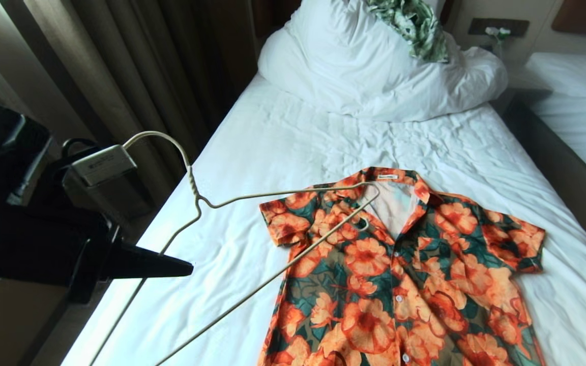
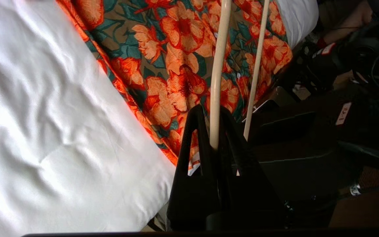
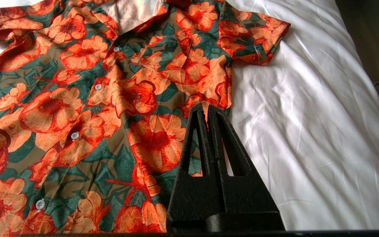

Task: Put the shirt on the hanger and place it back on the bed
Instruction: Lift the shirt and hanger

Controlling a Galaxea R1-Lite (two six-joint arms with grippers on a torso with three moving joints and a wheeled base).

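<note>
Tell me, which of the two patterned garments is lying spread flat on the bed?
The orange-flowered shirt, spread flat on the sheet nearest the robot. The green-and-white leaf-print garment is bunched on the duvet instead.

Head view high over the bed [image 1: 283, 132]; both wrist views close above the shared shirt [image 3: 110, 98].

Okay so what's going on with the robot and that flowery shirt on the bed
The robot is partway through hanging the floral shirt. Its left tool is shut on one wire of the cream wire hanger and holds it in the air over the bed's left side, one corner reaching over the shirt's collar. The shirt lies flat and buttoned on the white sheet, not yet on the hanger. The right tool is shut, holds nothing and hovers above the shirt's lower part.
</note>
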